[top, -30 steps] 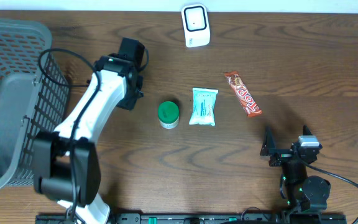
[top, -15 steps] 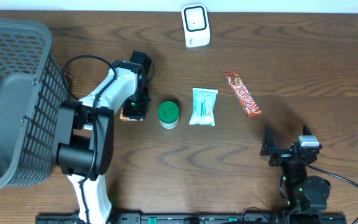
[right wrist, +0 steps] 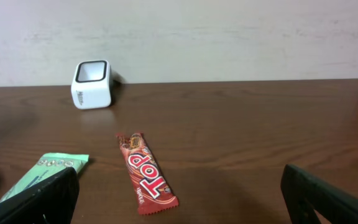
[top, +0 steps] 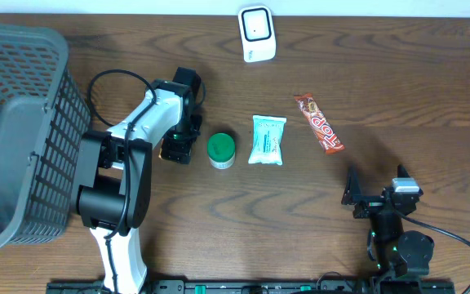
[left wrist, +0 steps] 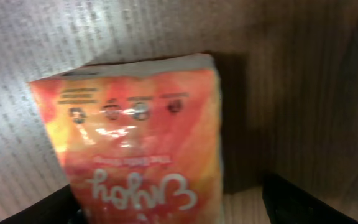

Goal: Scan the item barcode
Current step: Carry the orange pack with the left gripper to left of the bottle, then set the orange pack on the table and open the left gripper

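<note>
The left pincer (top: pixel 175 149) points down at the brown wooden bench (top: pixel 300 220), jaws spread wide around a glossy orange snack packet (left wrist: pixel 135 143) that lies flat; a gap shows between the packet and the right-hand finger (left wrist: pixel 303 202). The packet sits just left of a green-lidded round jar (top: pixel 221 149), well apart from the white boxy barcode scanner (top: pixel 256 33) at the far edge. The right pincer (right wrist: pixel 179 208) rests near the front edge, jaws wide and holding nothing.

a glossy orange plastic pouch (left wrist: pixel 135 143) on a matt wood-grain table (top: pixel 431 98), near a grey plastic basket (top: pixel 59 155).
</note>
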`<state>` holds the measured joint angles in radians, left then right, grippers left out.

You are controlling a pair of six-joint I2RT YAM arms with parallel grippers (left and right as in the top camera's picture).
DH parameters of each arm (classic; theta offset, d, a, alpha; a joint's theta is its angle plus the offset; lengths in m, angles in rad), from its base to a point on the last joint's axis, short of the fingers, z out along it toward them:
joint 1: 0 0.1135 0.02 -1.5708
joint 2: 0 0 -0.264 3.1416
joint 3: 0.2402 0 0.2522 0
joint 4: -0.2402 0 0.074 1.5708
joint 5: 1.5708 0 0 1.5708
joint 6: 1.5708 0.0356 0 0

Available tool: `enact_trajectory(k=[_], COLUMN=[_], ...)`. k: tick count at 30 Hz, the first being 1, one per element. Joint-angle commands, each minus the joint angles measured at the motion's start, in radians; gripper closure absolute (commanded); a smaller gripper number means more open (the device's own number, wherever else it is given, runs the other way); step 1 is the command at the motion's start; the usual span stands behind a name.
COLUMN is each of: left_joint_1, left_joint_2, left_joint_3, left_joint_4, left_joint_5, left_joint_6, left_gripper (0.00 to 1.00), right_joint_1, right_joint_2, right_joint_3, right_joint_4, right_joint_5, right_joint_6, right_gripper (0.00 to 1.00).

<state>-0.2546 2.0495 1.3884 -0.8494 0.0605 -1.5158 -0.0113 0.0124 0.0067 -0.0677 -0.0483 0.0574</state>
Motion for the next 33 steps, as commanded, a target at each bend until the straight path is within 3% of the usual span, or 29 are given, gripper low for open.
enact_trajectory(k=[1,12,25,32,33], left_joint_1=[-0.002,-0.002,0.001,0.001,0.001], left_joint_2=[-0.042,-0.260,-0.334,-0.441,-0.460], left_joint_3=[-0.010,-0.010,-0.009,0.001,0.001], left_joint_4=[0.002,-0.009,-0.021,0.111,0.117], left_joint_5=[-0.025,-0.135,-0.222,-0.266,-0.284], left_joint_6=[0.062,0.261,0.300,0.576,0.592], left_gripper=[0.16,0.16,0.15,0.14,0.02], right_joint_1=[0.006,0.006,0.006,0.006,0.006], right_joint_2=[-0.003,-0.003,-0.003,-0.003,-0.003], right_joint_3=[-0.001,-0.001,-0.001,-0.001,-0.001], right_joint_4=[-0.004,-0.004,-0.004,-0.004,-0.004], right_joint_5=[0.002,0.002,0.002,0.002,0.002], right_joint_6=[0.009,0.009,0.009,0.009,0.009], right_gripper=[0.01,0.01,0.01,0.01,0.01])
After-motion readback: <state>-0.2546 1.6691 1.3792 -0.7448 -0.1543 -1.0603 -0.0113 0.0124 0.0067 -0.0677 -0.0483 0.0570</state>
